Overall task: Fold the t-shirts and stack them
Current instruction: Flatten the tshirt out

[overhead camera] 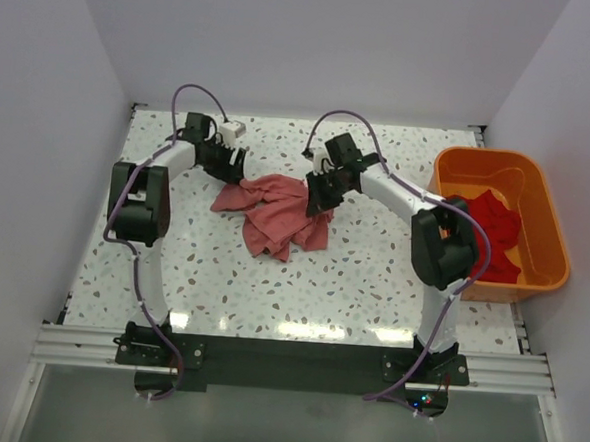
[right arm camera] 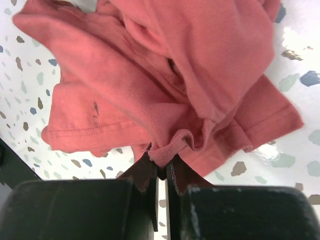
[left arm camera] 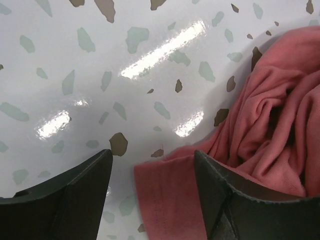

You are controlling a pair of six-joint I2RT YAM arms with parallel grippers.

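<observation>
The pink t-shirt (overhead camera: 275, 212) lies crumpled in a loose heap on the speckled worktop (overhead camera: 372, 276). It is not spread out: folds bunch up at its far side and a flatter flap trails toward the near side.

The right end effector (overhead camera: 319, 197) sits at the pink t-shirt's right edge, clenched on a small pinch of the cloth. In the wrist view the right end effector (right arm camera: 162, 172) has both fingers pressed together w/ a puckered bit of pink fabric caught btwn them. The rest of the pink t-shirt (right arm camera: 165, 75) fans out beyond the tips, w/ a stitched hem edge showing on either side.

The left end effector (overhead camera: 225, 167) is at the pink t-shirt's far-left corner, released, fingers spread wide. Its wrist view shows the left end effector (left arm camera: 152, 160) straddling a flat strip of hem. That strip lies on the worktop close against one finger, w/ bare worktop btwn it and the other. The bunched folds of the pink t-shirt (left arm camera: 270, 125) rise just past that finger. Whether the fingertips touch the worktop can't be told.

The red t-shirt (overhead camera: 495, 221) is well apart from the pink t-shirt, off to its right, wadded inside an orange tub (overhead camera: 478, 172). It is partly hidden by the right arm's elbow.
</observation>
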